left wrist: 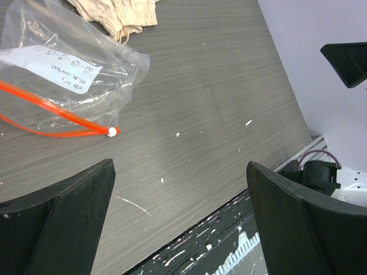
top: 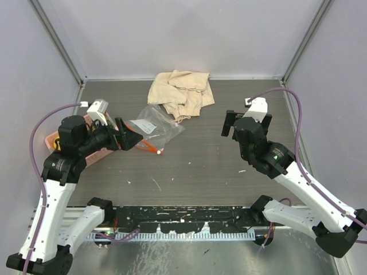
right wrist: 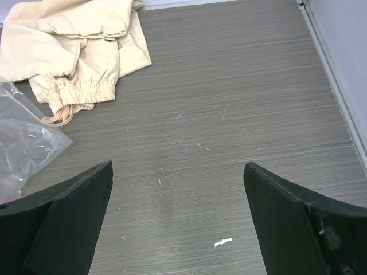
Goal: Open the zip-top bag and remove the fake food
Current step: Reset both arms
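Note:
The zip-top bag [top: 156, 127] lies flat on the table left of centre, clear, with a white paper label inside. Its orange-red zip strip [left wrist: 51, 106] gapes in a long loop and ends in a white slider [left wrist: 112, 131]. The fake food is partly in view in the pink basket; nothing fruit-like shows in the bag. My left gripper [top: 129, 137] hovers just left of the bag's zip end, open and empty [left wrist: 180, 166]. My right gripper [top: 230, 123] hangs over bare table to the right, open with nothing between its fingers [right wrist: 178, 166]. The bag's corner [right wrist: 23, 143] shows at the left edge of the right wrist view.
A crumpled beige cloth [top: 180, 91] lies at the back centre, touching the bag's far side. A pink mesh basket [top: 54, 137] sits at the left edge, mostly hidden behind my left arm. Grey walls close off the back and both sides.

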Controlling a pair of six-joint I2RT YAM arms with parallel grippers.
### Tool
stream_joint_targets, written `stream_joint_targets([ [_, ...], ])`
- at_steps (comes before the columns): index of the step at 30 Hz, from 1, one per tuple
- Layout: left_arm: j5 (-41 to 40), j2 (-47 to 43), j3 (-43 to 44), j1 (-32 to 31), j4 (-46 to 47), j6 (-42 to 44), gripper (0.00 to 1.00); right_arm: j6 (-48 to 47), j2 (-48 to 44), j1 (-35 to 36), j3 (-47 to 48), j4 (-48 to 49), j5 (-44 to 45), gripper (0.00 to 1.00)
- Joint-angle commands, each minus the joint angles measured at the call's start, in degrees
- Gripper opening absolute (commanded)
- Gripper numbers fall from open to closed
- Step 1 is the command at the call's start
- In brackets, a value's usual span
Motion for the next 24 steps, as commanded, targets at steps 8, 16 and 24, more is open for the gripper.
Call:
stream_joint_targets([
  [8, 1.5, 1.0, -2.4, 0.2, 6.4, -0.7, 0.98, -4.2, -2.5, 0.3, 0.3, 3.8, 1.4, 1.00],
  [16, 1.2, 1.0, -2.3, 0.2, 6.6, -0.9, 0.98, -5.2, -3.0, 0.2, 0.1, 4.2, 0.7, 1.00],
  [24, 1.0, 0.6, -2.4, 0.2, 6.4, -0.5, 0.98, -5.5, -3.6, 0.3, 0.2, 4.2, 0.1, 1.00],
])
